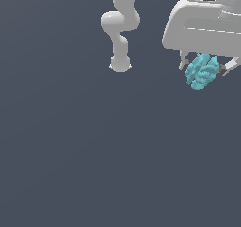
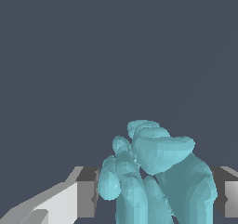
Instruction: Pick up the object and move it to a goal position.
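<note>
The gripper (image 1: 203, 67) sits up at about two o'clock in the exterior view, and it's clamped on the object (image 1: 202, 71), one finger on each flank of that cyan, knobbly cluster. The object hangs between the fingers below the white hand, apparently clear of the dark tabletop (image 1: 94, 165), though with no shadow showing I can't be sure how high it rides. In the wrist view the object (image 2: 158, 176) fills the space between the grey pads (image 2: 88, 190), lobes bulging out past them. Judging by its size, it looks light, and it reads as rigid, but those rounded bumps give uneven contact, so it could pivot or slip if swung hard. The best hold looks to be right where it is now, across the narrow middle, pads seated in the hollows between lobes. No goal marker is visible in either view.
</note>
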`<state>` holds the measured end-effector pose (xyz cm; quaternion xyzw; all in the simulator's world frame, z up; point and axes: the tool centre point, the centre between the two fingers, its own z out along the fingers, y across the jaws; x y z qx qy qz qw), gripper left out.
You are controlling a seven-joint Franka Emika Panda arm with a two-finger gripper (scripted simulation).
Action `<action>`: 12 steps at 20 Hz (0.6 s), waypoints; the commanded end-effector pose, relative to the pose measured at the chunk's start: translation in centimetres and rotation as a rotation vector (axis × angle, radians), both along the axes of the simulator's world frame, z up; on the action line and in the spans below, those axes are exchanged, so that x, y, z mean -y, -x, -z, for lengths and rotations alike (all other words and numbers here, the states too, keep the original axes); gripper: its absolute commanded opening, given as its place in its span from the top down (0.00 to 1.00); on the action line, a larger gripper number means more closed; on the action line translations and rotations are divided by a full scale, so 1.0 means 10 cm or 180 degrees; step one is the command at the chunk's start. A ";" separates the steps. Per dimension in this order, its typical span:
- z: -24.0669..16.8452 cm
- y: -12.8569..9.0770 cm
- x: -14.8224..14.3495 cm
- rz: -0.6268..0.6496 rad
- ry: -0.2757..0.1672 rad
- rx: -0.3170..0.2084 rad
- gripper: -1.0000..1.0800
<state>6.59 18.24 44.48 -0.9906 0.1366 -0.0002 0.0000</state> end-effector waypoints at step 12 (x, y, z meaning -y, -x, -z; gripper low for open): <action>-0.16 -0.06 -0.07 0.0001 0.0000 -0.0001 1.00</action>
